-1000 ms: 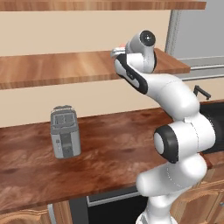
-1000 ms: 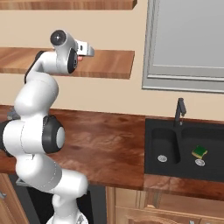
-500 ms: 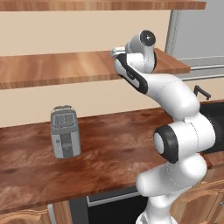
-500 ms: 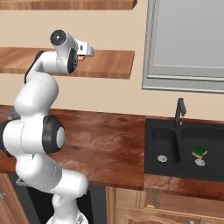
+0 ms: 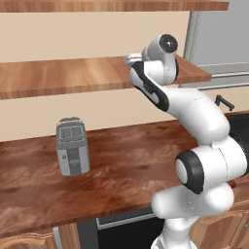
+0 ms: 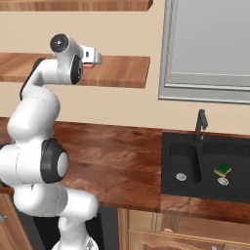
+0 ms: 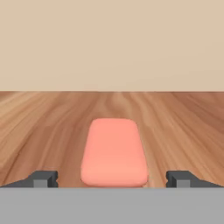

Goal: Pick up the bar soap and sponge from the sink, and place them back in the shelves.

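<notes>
The end effector (image 7: pixel 112 178) stands spread around the soap (image 7: pixel 113 152), apparently released on the shelf (image 7: pixel 183 122); sponge (image 6: pixel 222 170) waits lower right.

Bar soap (image 7: pixel 113 152) smooth, matt (pink); shelves (image 7: pixel 43 127) grained wood.

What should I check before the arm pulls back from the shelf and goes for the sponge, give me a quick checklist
1. Bar soap lying flat on the shelves: ok.
2. Pincer open, fingertips apart from the soap on both sides: ok.
3. Soap well back from the shelf's front edge: cannot tell.
4. Sponge waiting in the sink, in the right basin: ok.
5. Faucet stands between the basins, near the sponge: not ok, plan around it.
</notes>
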